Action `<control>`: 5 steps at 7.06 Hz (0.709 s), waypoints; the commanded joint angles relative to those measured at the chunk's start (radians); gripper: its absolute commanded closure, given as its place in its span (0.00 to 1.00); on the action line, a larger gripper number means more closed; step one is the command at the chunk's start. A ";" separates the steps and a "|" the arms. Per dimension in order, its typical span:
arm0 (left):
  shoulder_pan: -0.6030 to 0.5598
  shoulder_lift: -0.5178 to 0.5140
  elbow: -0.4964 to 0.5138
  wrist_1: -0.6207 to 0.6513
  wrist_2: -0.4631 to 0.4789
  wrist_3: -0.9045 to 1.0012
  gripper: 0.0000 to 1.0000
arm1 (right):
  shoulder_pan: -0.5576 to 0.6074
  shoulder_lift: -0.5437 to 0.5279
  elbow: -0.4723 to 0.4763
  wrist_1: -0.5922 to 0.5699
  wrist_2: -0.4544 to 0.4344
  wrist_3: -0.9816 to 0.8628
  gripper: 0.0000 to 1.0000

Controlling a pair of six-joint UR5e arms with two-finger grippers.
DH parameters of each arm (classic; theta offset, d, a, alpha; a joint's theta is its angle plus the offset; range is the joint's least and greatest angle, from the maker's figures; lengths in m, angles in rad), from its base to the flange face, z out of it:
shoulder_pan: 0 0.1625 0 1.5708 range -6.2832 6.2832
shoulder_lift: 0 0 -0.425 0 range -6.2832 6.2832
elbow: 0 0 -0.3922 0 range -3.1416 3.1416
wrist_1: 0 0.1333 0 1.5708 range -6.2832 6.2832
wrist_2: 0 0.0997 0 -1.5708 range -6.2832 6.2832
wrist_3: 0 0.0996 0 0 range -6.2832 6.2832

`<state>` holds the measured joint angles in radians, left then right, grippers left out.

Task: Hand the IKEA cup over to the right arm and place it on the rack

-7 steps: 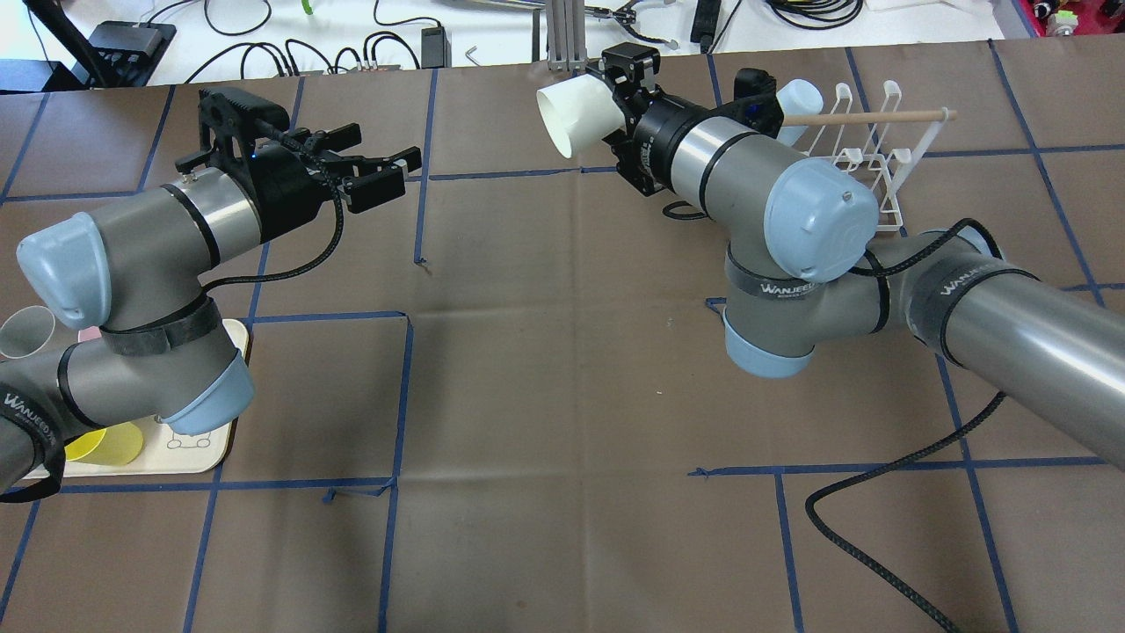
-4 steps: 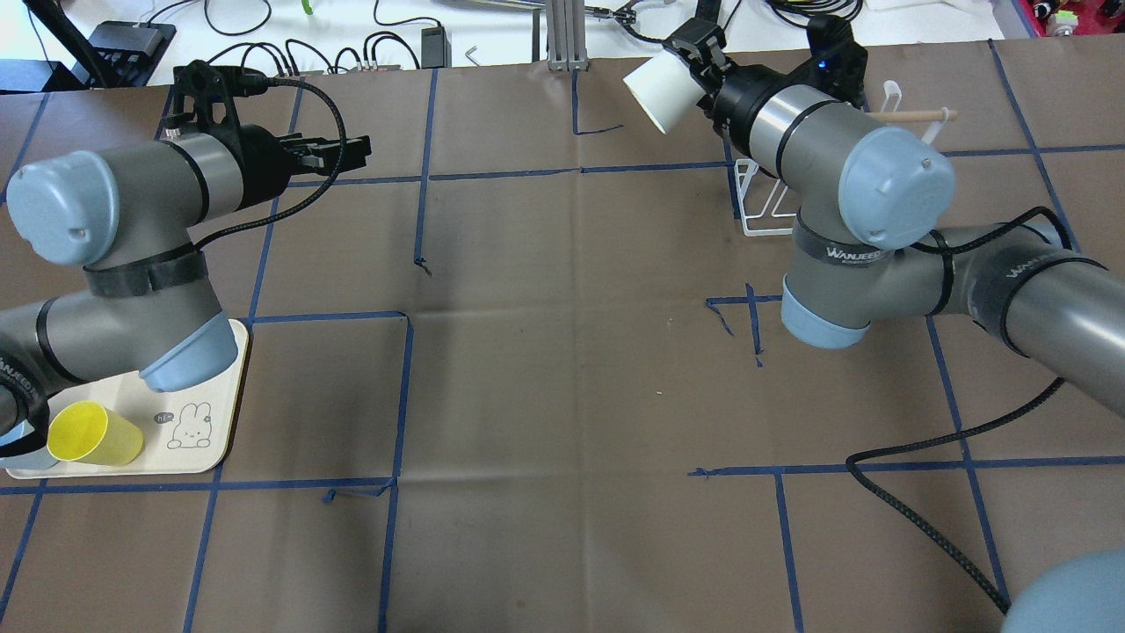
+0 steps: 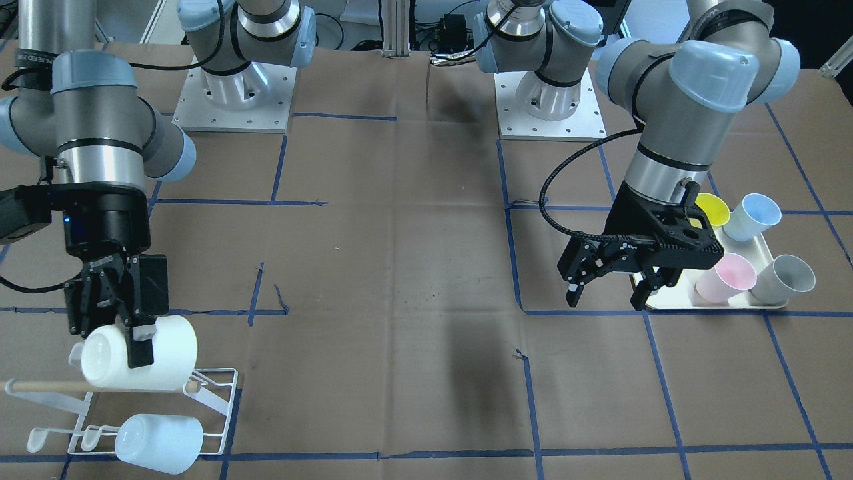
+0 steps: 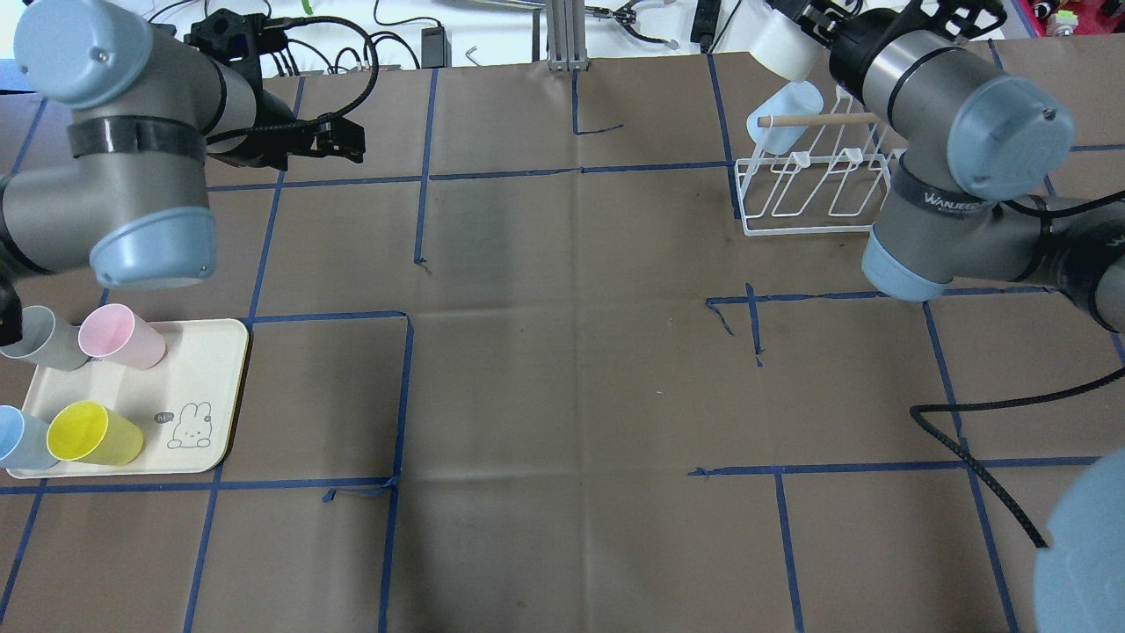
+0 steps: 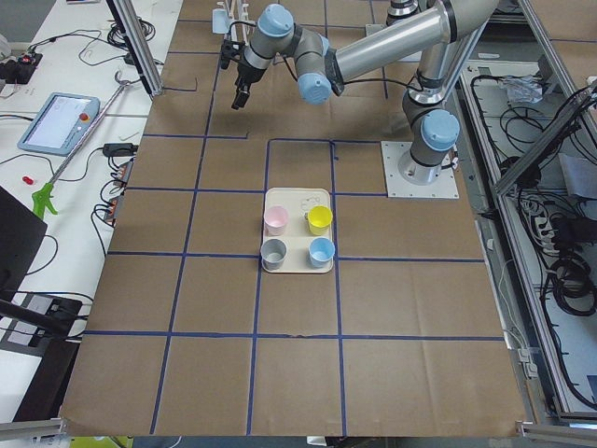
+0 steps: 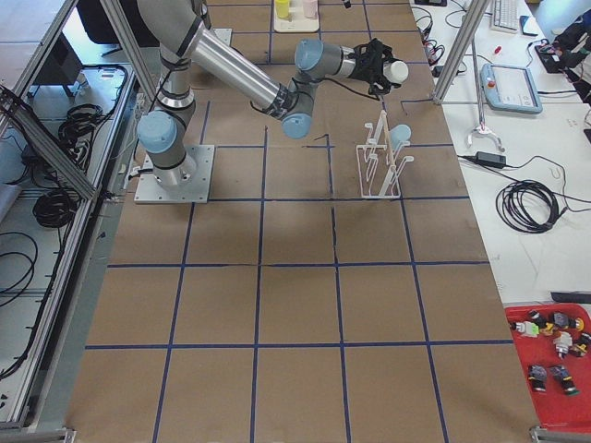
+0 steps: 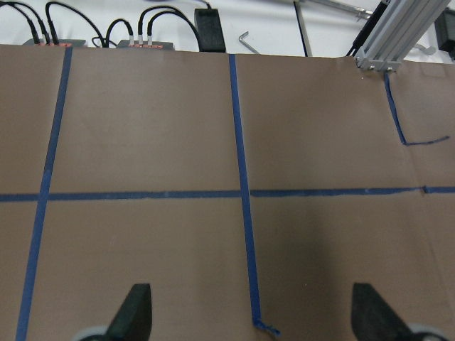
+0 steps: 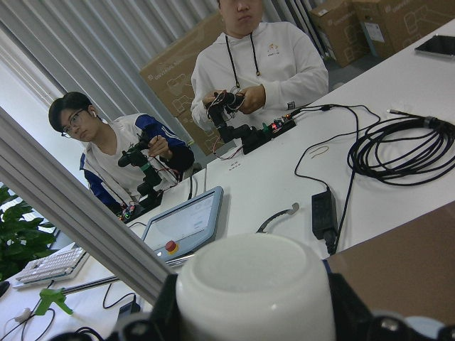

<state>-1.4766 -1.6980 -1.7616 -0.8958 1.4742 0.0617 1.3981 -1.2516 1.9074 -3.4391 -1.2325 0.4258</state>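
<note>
My right gripper [image 3: 110,333] is shut on a white IKEA cup [image 3: 143,363], holding it on its side just above the white wire rack [image 3: 220,393] and its wooden dowel [image 3: 40,386]. In the overhead view the cup [image 4: 782,48] is at the far edge, beyond the rack [image 4: 809,189]. The right wrist view shows the cup's base [image 8: 252,284] between the fingers. My left gripper [image 3: 610,293] is open and empty, hovering beside the tray; the left wrist view shows its fingertips [image 7: 135,312] spread over bare table.
A pale blue cup [image 3: 158,443] hangs on the rack's far row. A cream tray [image 4: 202,369] holds a yellow cup [image 4: 92,433], a pink cup [image 4: 121,337], a grey one and a blue one. Operators sit beyond the far table edge [image 8: 249,64].
My right arm has swung right and farther out with the white cup, from mid-table to over the rack. My left arm has drawn back to the left, its gripper still open.
</note>
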 commanded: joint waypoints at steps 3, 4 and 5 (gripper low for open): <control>-0.068 0.089 0.254 -0.664 0.083 -0.053 0.01 | -0.103 0.159 -0.169 -0.012 -0.004 -0.369 0.94; -0.067 0.087 0.248 -0.682 0.086 -0.053 0.01 | -0.129 0.208 -0.227 -0.015 -0.046 -0.396 0.94; -0.059 0.080 0.235 -0.680 0.087 -0.045 0.01 | -0.136 0.249 -0.260 -0.026 -0.054 -0.407 0.94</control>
<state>-1.5414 -1.6158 -1.5175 -1.5603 1.5590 0.0113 1.2792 -1.0553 1.6960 -3.4560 -1.2671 0.0447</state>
